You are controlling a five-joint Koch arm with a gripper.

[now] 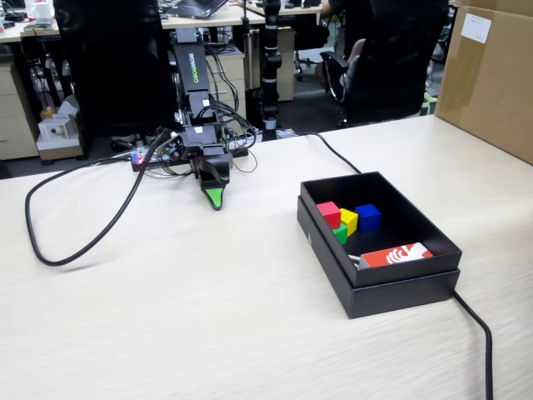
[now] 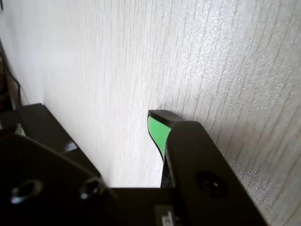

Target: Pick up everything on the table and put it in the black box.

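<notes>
Four small plain cubes [image 1: 348, 220] already sit in the matte black box [image 1: 433, 237], right of frame, so my gripper [image 1: 215, 200] rests empty at upper left, finger gap unclear.

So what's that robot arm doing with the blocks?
Right now it isn't holding anything. The gripper rests low on the table, away from the black box. All four cubes already sit inside the box: red, yellow, green and blue, bunched together, beside a red-and-white card. No cubes show on the table, so the tidying looks finished. Only one green jaw tip shows clearly, so open or shut is unclear.
</notes>
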